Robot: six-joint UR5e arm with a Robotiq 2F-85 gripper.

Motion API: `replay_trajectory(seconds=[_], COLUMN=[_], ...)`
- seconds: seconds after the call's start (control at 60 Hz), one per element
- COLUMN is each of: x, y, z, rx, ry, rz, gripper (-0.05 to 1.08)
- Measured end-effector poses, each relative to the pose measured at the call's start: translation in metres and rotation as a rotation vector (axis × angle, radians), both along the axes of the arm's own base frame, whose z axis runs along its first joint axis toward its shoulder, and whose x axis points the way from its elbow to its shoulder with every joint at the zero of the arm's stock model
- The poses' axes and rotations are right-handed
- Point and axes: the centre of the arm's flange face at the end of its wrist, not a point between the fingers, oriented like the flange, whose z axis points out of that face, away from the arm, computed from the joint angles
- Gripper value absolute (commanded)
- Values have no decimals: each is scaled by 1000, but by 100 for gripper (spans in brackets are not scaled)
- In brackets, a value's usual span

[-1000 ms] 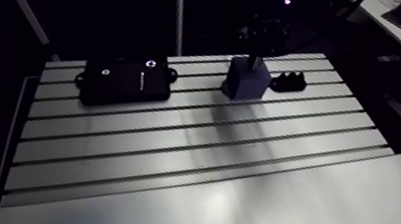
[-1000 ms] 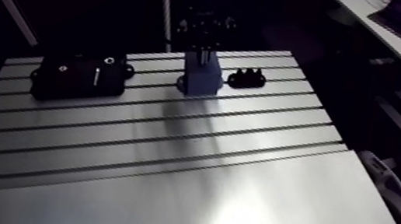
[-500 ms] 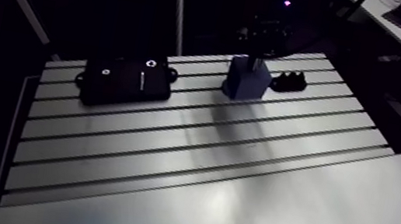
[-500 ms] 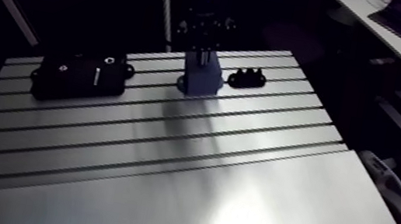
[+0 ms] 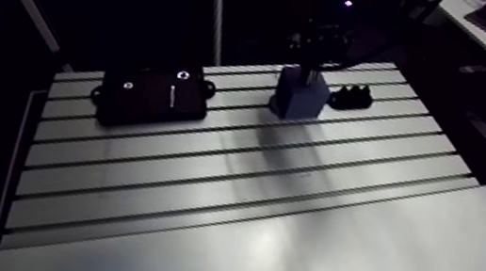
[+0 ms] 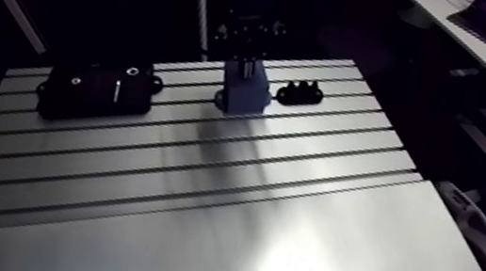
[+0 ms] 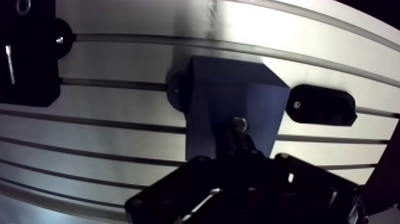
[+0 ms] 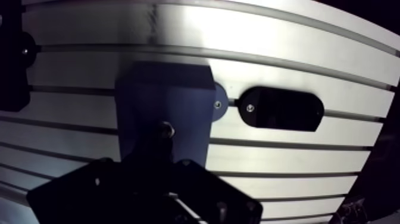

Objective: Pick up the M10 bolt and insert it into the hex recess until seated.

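Wrist view: bolt in gripper

Slotted table carries three parts in a row near its far edge. Black box sits well apart from blue block; small black piece is near the block's other side.

Only one end of the bolt shows, and the black box is cut off.
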Motion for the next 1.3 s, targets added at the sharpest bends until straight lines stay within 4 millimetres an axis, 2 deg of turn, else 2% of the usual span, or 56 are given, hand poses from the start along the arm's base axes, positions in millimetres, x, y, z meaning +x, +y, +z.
replay_trajectory(seconds=[0.667,0.683,0.7,0.717,0.733,0.75,0.767,0.783,0.8,1.017,1.3], x=[-4,-4,-4,-4,-4,-4,-4,-4,-3,1,15], y=[1,1,1,1,1,1,1,0,0,-4,-11], z=[11,11,11,11,12,12,12,13,13,29,83], rx=[4,4,4,4,4,4,5,5,5,1,2], ry=[17,17,17,17,17,17,17,18,17,10,14], rz=[16,16,16,16,16,16,17,17,17,19,-14], gripper=[100,93,93,72,40,40,9,9,2,0,0])
